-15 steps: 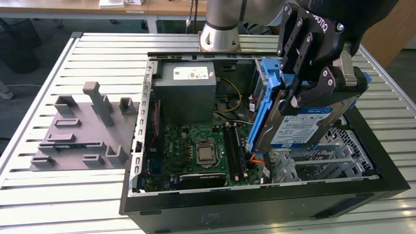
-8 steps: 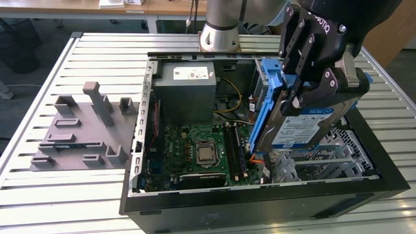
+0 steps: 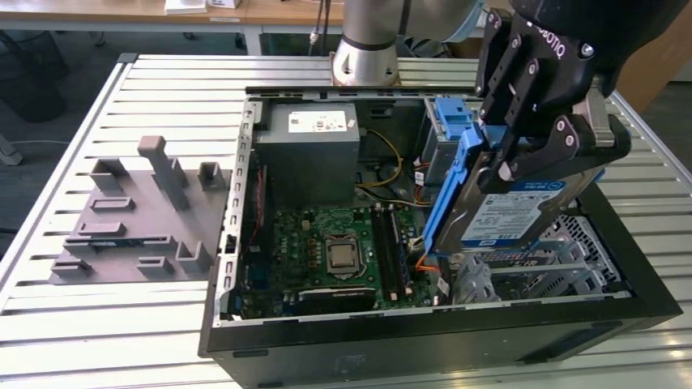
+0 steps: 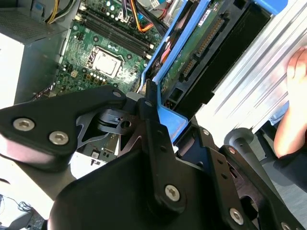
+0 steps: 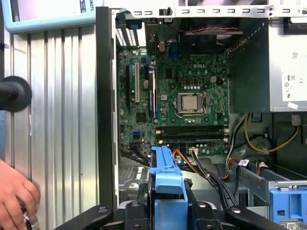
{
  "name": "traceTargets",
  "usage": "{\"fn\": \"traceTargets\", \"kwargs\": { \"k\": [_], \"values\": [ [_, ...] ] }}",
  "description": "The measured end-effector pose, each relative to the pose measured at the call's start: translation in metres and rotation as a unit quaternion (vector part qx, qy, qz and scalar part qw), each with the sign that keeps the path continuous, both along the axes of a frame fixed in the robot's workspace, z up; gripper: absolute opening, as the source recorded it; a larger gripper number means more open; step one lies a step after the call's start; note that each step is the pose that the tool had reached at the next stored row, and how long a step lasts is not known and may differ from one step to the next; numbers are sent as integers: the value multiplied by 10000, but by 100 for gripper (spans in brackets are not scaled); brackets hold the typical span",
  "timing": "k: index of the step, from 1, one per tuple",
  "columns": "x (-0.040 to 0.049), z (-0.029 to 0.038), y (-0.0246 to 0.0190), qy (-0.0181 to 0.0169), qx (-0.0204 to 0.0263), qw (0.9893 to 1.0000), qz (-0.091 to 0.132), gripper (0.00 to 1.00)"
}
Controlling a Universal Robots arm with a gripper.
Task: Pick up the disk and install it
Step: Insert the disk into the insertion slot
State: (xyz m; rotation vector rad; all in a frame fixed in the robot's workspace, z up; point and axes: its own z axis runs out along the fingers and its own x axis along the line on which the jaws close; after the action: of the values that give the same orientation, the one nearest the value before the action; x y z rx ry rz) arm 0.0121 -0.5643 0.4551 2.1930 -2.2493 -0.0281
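Claw: I found the gripper (image 3: 537,156) clamped on the disk (image 3: 508,215), jaws closed across its upper end.
Disk position: it hung over the open side of the case (image 3: 433,336), above the metal drive cage (image 3: 540,271) inside the case.
Disk attitude: steeply tilted, nearly on edge, with the blue-and-white label (image 3: 517,212) facing the exterior camera.
Contact: I could not tell whether the lower end touched the drive cage or hung just clear of it.
Underside: in the second wrist view I saw the disk's circuit board (image 4: 199,50) and its connector edge, turned away from the exterior camera.
Rails: the blue side rails (image 3: 446,194) ran the disk's long edges.
Inside the case: motherboard (image 3: 335,243) beside the cage; power supply box (image 3: 308,146) at the far end.
Outside the case: grey fixture (image 3: 141,219) on the slatted table (image 3: 162,89); a person's hand (image 5: 14,194) close to the case wall.
Handling, my judgement: stiff, fairly dense for its size, smooth metal faces likely slippery; the exposed board and connector looked fragile, and I would expect it to take knocks badly.
Hold, my judgement: best taken across the flat faces near one end, as held here.
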Motion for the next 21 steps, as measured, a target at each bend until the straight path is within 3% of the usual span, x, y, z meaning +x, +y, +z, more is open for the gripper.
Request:
{"fn": "traceTargets", "kwargs": {
  "k": [10,21],
  "values": [
    [98,-15,0,0,0,10000,0,36],
    [145,-21,0,0,0,10000,0,36]
  ]
}}
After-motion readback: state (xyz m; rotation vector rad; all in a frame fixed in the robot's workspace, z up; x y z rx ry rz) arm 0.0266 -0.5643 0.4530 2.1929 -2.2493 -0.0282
